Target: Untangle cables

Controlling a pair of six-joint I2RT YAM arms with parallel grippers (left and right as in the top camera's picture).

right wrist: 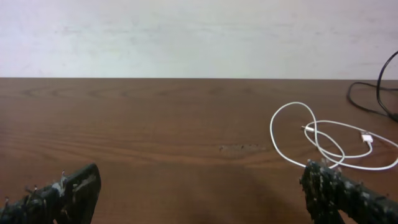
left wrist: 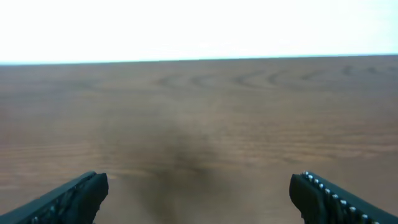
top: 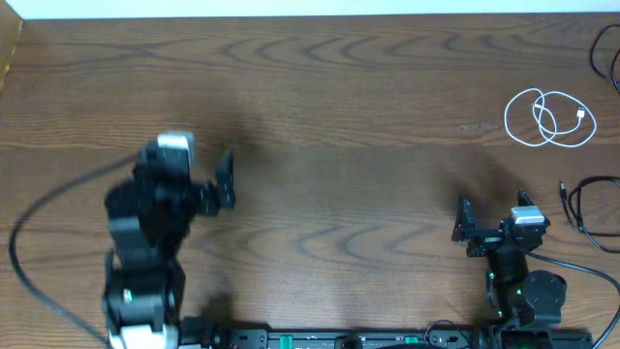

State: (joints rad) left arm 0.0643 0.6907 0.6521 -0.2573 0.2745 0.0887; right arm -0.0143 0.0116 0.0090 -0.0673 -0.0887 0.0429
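Observation:
The white cable [top: 548, 118] lies in loose overlapping loops at the far right of the table; it also shows in the right wrist view [right wrist: 323, 140], ahead and to the right of the fingers. The black cable [top: 591, 206] lies coiled at the right edge, apart from the white one, with a plug pointing to the table's far edge. My right gripper [top: 493, 206] [right wrist: 199, 193] is open and empty, left of the black cable and nearer than the white one. My left gripper [top: 194, 173] [left wrist: 199, 196] is open and empty over bare wood at the left, blurred.
A thicker black wire [top: 610, 53] loops at the far right corner, also in the right wrist view [right wrist: 373, 99]. A scuff mark [right wrist: 239, 148] is on the wood left of the white cable. The table's far edge [top: 310, 14] meets a pale wall.

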